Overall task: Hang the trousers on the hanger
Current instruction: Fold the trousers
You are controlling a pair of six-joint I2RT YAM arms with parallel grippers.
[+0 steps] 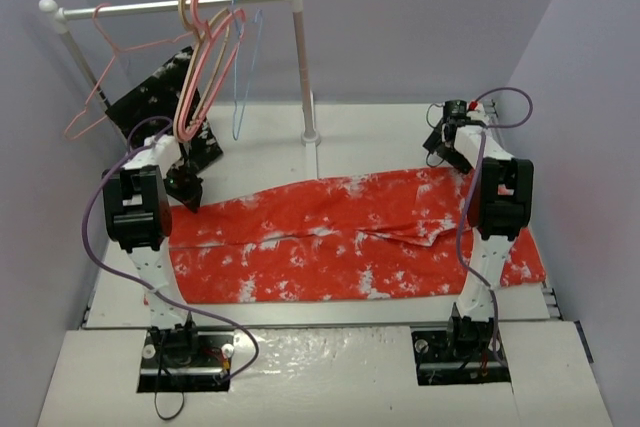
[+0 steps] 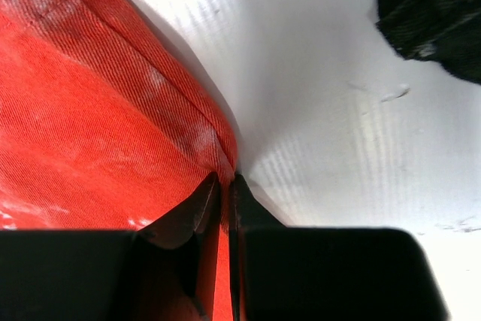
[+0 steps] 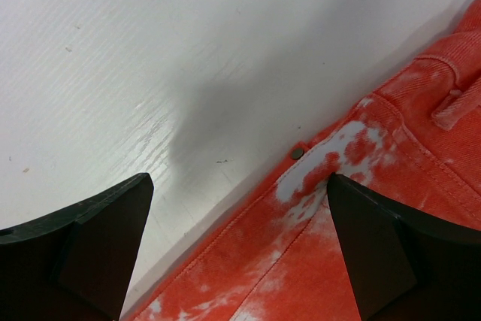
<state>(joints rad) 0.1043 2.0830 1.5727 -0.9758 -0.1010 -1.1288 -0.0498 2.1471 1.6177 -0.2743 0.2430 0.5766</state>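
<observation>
Lying across the white table (image 1: pixel 380 122), the trousers (image 1: pixel 350 247) are spread flat with their long axis running left to right, the leg ends toward the left arm and the waist toward the right. Behind them, at the far left, stands the rack (image 1: pixel 180 3). The hanger (image 1: pixel 236 122) hangs from its rail among pink ones, bare and well apart from the cloth. The left gripper (image 1: pixel 190 195) is pressed together on the far edge of a leg hem, with a fold of red cloth pinched between its jaws in the wrist view. The right gripper (image 1: pixel 445 147) hovers at the far corner of the waist, fingers spread wide over the cloth and holding nothing. The hanger lies up and behind the left gripper, which is much the nearer arm. I judge the pinched leg end must lead, going end-first through the wire triangle.
</observation>
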